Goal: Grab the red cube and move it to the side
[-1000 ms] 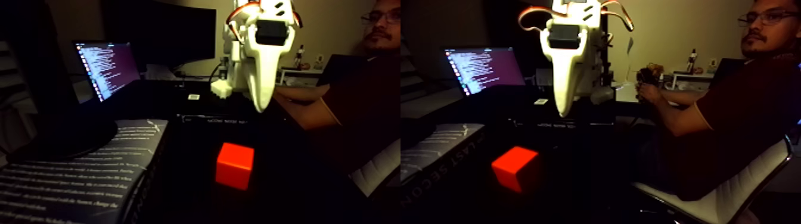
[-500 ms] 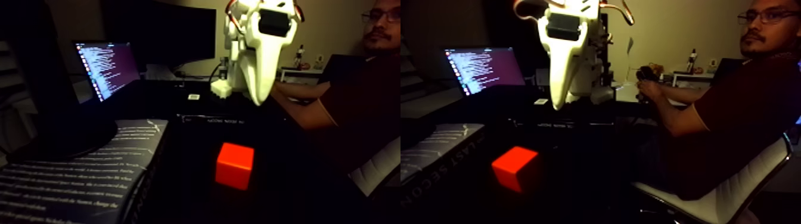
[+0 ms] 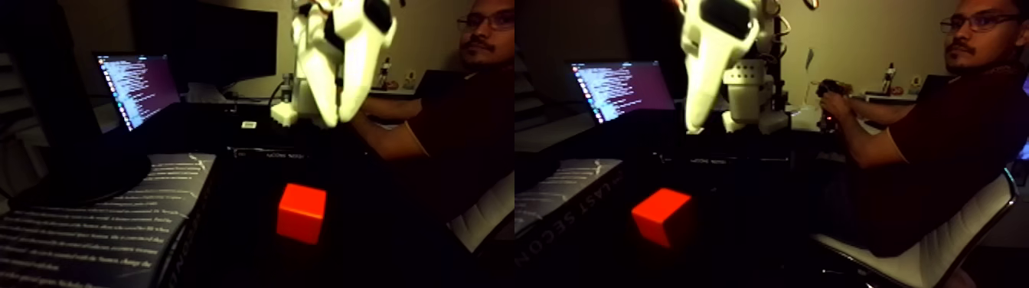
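Note:
The picture holds two side-by-side views of one scene. The red cube [image 3: 302, 212] rests on the dark table in the left half and appears again as the red cube [image 3: 661, 215] in the right half. My white gripper [image 3: 334, 122] hangs well above and behind the cube, pointing down and tilted. Its two fingers meet at the tips with nothing between them. In the right half the gripper [image 3: 693, 127] hangs up and to the right of the cube, clear of it.
A lit laptop [image 3: 138, 86] stands at the back left, with a dark monitor [image 3: 222, 42] behind it. A dark printed book [image 3: 107, 222] lies left of the cube. A seated person [image 3: 942, 130] on a white chair [image 3: 938, 249] holds a controller [image 3: 828, 98] at the right.
The gripper has risen and turned, tilting to one side, so its tip sits higher above the table. The cube has not moved.

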Controlling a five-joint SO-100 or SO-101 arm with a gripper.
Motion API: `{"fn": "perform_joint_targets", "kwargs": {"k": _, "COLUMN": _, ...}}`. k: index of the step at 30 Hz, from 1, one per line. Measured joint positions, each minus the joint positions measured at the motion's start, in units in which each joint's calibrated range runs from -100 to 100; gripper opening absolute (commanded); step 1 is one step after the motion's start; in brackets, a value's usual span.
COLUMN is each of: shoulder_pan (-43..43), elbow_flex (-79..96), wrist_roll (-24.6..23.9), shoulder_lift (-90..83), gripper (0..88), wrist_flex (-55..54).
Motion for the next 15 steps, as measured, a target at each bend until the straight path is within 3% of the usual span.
{"fn": "perform_joint_targets", "kwargs": {"k": 7, "shoulder_pan": 2.0, "elbow_flex": -6.6, "wrist_roll": 1.5, "shoulder_lift": 13.2, "gripper": 13.7, "wrist_flex": 0.0}}
{"fn": "perform_joint_targets", "kwargs": {"k": 15, "shoulder_pan": 3.2, "elbow_flex": -11.4, "wrist_roll": 7.7, "shoulder_lift": 24.9, "gripper": 17.3, "wrist_flex": 0.2}}
